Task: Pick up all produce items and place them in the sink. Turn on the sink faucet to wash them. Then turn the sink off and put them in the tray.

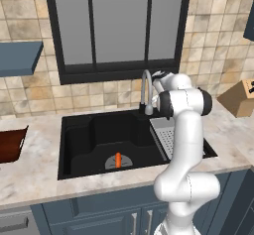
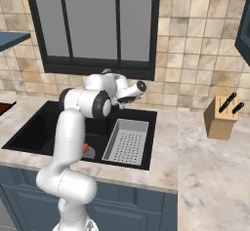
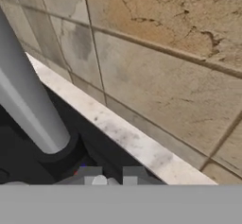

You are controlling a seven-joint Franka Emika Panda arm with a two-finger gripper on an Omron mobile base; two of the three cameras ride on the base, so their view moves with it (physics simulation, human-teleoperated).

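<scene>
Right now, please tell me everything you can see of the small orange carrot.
The small orange carrot is short and tapered, plain orange. It lies on the round grey drain disc at the bottom of the large black rectangular sink basin. Nothing else touches it. In the right base view the arm hides most of it.

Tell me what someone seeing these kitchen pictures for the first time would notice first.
Probably the white arm, rising over the counter and bent toward the silver faucet behind the black sink. Next, the small orange carrot on the grey drain disc at the basin's bottom. The gripper sits close by the faucet's dark base, near the tiled wall.
</scene>
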